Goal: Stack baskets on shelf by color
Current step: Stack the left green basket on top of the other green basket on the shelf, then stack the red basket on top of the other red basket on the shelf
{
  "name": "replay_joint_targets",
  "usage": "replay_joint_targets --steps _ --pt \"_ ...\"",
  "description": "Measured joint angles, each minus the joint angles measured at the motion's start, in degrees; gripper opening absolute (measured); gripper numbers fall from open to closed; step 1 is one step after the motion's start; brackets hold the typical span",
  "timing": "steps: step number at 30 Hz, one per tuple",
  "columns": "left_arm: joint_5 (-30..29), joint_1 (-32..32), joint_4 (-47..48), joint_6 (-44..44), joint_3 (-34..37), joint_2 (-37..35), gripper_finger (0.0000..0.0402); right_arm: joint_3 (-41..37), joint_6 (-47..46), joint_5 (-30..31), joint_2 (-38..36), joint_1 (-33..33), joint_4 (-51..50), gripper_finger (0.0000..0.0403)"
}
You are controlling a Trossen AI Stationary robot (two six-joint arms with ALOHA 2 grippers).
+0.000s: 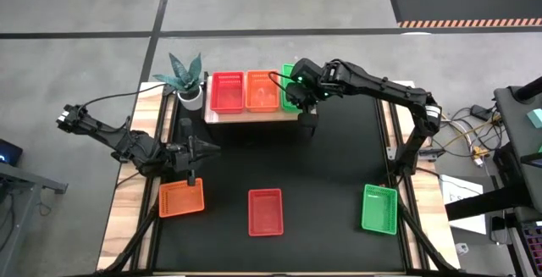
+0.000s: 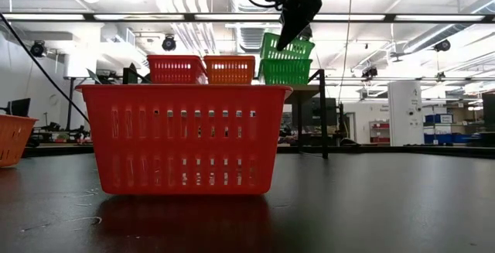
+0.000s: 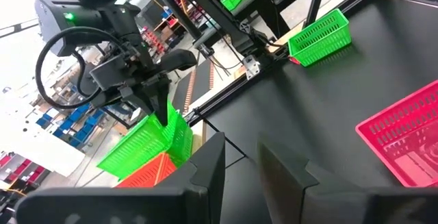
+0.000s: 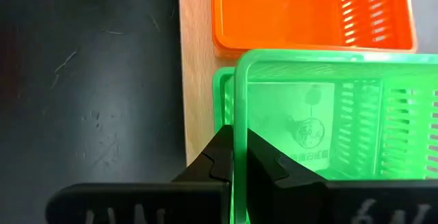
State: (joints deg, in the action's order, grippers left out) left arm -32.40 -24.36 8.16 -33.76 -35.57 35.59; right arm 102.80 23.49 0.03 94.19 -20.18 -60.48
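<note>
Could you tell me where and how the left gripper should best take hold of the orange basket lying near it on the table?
Grip a long-side rim wall of the orange basket, descending from above with one finger inside and one outside. It sits upright and open-topped, and the left gripper hovers beside it, so the thin rim suits a pinch.

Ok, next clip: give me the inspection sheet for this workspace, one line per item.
Surface: black tabletop, bare between the baskets.
Job's things: wooden shelf carries a red basket, an orange basket and a green basket; a second green basket is tilted above it. Loose on the table: orange basket, red basket, green basket.
Clutter: potted plant beside the shelf.
Grippers: right gripper shut on the tilted basket's rim; left gripper open, empty, near the loose orange basket.
Cables: bundle right of the table.
Surroundings: grey floor, striped mat.
</note>
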Motion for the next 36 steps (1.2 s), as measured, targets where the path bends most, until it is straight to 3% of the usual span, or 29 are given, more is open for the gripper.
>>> replay_joint_targets --steps 18,31,36 --pt "0.0 0.0 0.0 0.07 -0.02 0.02 0.0068 -1.37 -4.12 0.02 0.0 0.0 1.21 0.0013" --pt "0.0 0.01 -0.02 0.1 -0.02 0.02 0.0068 -0.06 -5.97 0.07 0.0 0.04 0.57 0.0089" --pt "0.02 0.01 -0.01 0.14 -0.02 0.02 0.0068 1.6 -7.06 0.12 -0.54 0.85 0.33 0.0099"
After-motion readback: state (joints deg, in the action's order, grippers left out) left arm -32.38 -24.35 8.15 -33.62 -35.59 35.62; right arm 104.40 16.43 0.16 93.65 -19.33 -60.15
